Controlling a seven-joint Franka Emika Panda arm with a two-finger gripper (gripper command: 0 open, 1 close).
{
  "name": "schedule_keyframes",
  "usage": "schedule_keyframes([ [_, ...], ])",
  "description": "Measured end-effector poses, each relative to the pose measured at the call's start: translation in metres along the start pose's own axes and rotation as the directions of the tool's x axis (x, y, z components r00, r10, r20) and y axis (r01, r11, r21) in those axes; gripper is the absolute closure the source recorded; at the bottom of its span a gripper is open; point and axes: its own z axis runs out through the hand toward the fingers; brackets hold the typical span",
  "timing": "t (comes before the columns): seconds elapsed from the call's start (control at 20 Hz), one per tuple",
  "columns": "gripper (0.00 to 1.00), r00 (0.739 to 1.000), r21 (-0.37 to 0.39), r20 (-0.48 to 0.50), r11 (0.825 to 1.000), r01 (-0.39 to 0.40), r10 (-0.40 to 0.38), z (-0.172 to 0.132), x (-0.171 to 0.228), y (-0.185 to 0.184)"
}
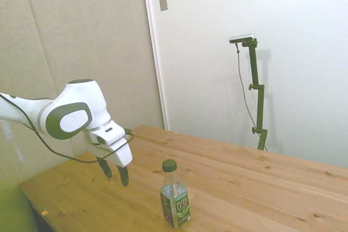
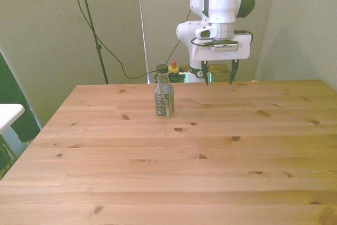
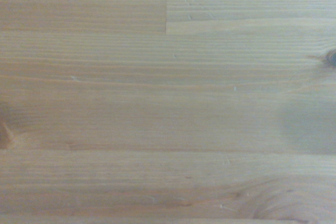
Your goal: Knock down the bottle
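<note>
We've got the bottle [image 2: 164, 91] standing upright on the tabletop [image 2: 174, 162], untouched so far. Our claw [image 2: 217, 74] hangs empty with fingers spread, off to the front view's right, probably lining up a sideways swipe.

1. A knotty pine table [image 2: 174, 156] of jointed planks fills the foreground.
2. Beige fabric wall panels [image 1: 81, 36] meet a plain white wall [image 1: 304, 52].
3. A small grey wall plate [image 1: 163, 0] sits high up.
</note>
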Motion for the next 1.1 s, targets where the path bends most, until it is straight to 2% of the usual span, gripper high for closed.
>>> schedule_keyframes([
  [0.1,0.00,1.000,-0.003,0.001,1.000,-0.001,0.001,0.001,0.001,0.001],
  [0.15,1.00,1.000,-0.006,-0.001,1.000,-0.001,0.001,0.001,0.001,0.002],
  [0.85,1.00,0.995,-0.016,-0.009,0.995,-0.099,0.099,-0.004,0.035,0.045],
  [1.1,1.00,0.990,-0.039,-0.028,0.990,-0.138,0.137,-0.018,0.055,0.074],
])
